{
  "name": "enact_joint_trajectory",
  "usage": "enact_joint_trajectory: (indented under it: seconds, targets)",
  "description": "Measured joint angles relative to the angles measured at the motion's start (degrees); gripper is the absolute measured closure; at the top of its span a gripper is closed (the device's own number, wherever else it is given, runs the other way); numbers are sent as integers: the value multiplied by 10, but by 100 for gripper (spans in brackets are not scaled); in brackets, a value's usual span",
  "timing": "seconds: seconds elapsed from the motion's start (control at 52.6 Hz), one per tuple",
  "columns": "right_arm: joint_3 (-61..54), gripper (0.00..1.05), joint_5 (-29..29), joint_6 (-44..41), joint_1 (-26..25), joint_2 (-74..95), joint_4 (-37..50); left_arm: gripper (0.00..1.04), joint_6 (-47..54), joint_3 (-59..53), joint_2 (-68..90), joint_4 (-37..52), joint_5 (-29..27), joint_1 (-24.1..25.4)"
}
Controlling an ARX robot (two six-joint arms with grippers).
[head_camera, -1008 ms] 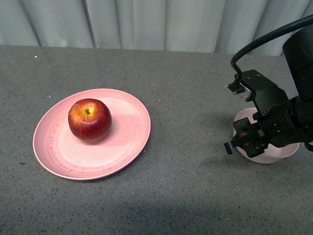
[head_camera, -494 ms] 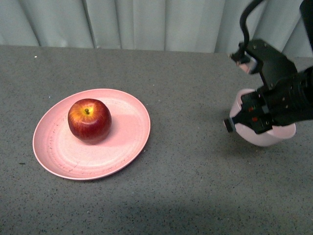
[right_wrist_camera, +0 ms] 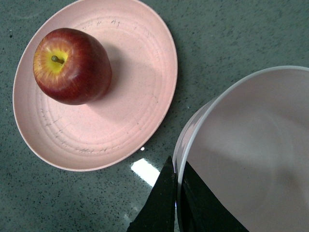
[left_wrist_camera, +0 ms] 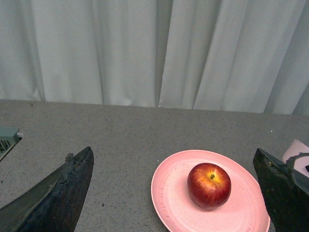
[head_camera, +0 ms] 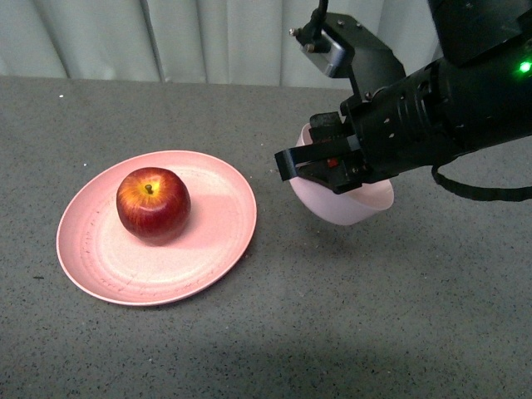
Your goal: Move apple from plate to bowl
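The dark-red apple (head_camera: pixel 153 204) sits on the wide salmon-pink plate (head_camera: pixel 212 241) at the table's left. My right gripper (head_camera: pixel 320 160) is shut on the rim of the pale pink bowl (head_camera: pixel 345 205) and holds it above the table, just right of the plate. In the right wrist view the jaws pinch the bowl's rim (right_wrist_camera: pixel 179 159), with the apple (right_wrist_camera: pixel 72 66) and plate (right_wrist_camera: pixel 130 106) beside it. In the left wrist view my left gripper (left_wrist_camera: pixel 174 193) is open, its fingers either side of the apple (left_wrist_camera: pixel 209 185) and plate (left_wrist_camera: pixel 169 193), well short of them.
A grey speckled table (head_camera: pixel 274 332) runs back to pale curtains (head_camera: pixel 208 37). My right arm's dark body (head_camera: pixel 449 100) fills the upper right of the front view. A pale object (left_wrist_camera: pixel 7 140) shows at the left wrist view's edge.
My right gripper has lifted the bowl off the table at the far right and carried it left and up, close to the plate. The apple and plate have not moved.
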Motion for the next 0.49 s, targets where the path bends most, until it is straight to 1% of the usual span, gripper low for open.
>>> enact_joint_trajectory:
  seconds: [0.266, 0.494]
  targets:
    - [28, 104, 3, 16, 18, 52, 0, 7, 0, 0, 0, 0, 0, 0]
    - [43, 104, 16, 22, 26, 93, 14, 7, 0, 0, 0, 0, 0, 0]
